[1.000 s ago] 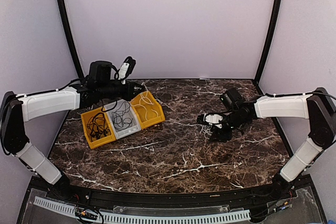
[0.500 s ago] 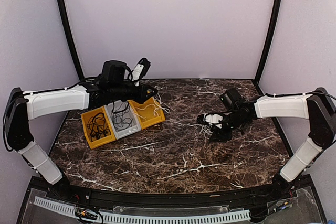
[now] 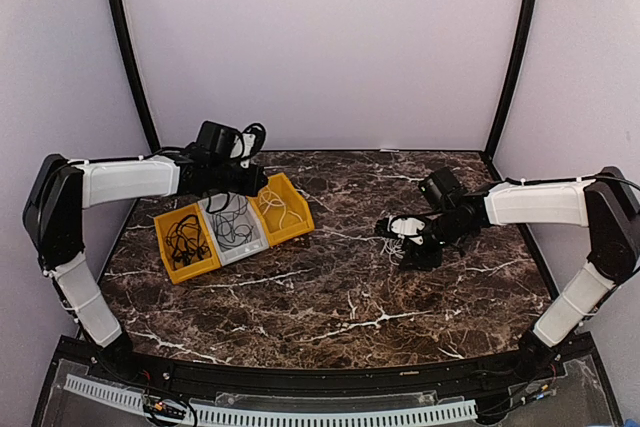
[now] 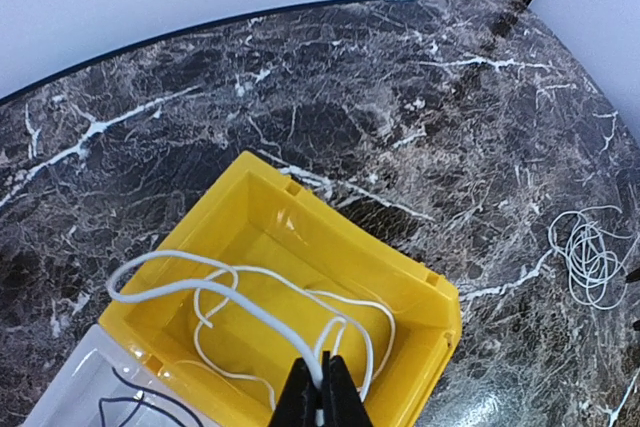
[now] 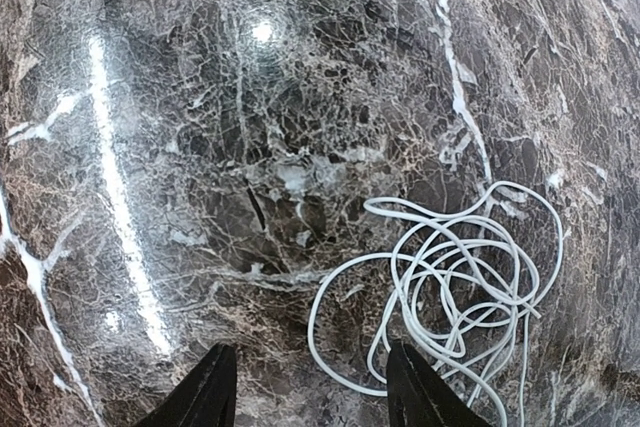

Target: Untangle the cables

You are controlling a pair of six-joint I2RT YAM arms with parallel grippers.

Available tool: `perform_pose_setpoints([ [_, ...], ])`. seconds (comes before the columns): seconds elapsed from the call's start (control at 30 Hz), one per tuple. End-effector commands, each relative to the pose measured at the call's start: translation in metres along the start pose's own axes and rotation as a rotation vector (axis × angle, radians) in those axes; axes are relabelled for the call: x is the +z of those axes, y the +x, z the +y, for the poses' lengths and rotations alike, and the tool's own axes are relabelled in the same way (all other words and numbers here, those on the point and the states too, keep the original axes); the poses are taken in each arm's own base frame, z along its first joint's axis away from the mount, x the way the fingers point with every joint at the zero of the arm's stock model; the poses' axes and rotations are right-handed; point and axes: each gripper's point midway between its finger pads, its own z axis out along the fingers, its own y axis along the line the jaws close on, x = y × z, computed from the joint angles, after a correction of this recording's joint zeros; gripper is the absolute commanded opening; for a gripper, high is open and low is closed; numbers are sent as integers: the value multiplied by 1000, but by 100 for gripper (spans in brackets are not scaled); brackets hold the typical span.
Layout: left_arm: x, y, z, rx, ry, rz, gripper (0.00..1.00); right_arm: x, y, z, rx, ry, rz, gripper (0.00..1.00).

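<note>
Binning step: my left pincer [image 4: 322, 392] clamps a thin white cord [image 4: 215, 294] over the yellow plastic bin [image 4: 440, 347]. My right pincer [image 5: 308, 392] gapes above a loose white coil [image 5: 470, 277]. Next, I'd release.

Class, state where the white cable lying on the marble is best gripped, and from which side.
The lone outer loop, from straight above: the white cable lies flat, and that loop sits clear of the tangled middle, nearest the right gripper.
</note>
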Motion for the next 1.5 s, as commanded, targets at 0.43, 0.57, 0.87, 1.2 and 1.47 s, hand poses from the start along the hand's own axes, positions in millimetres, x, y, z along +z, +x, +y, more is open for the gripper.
perform_pose_setpoints([
  [0.43, 26, 31, -52, 87, 193, 128, 0, 1, 0, -1, -5, 4, -7, 53],
  [0.57, 11, 22, -82, 153, 249, 116, 0, 1, 1, -1, -3, 5, -2, 53],
  [0.87, -10, 10, -61, 7, 232, 119, 0, 4, 2, -1, 0, -1, 3, 53],
  [1.2, 26, 8, -5, -173, 185, 179, 0, 2, 3, -2, -3, 8, 6, 53],
  [1.47, 49, 2, -1, -206, 167, 202, 0, 1, 3, -3, -2, 16, 6, 53],
])
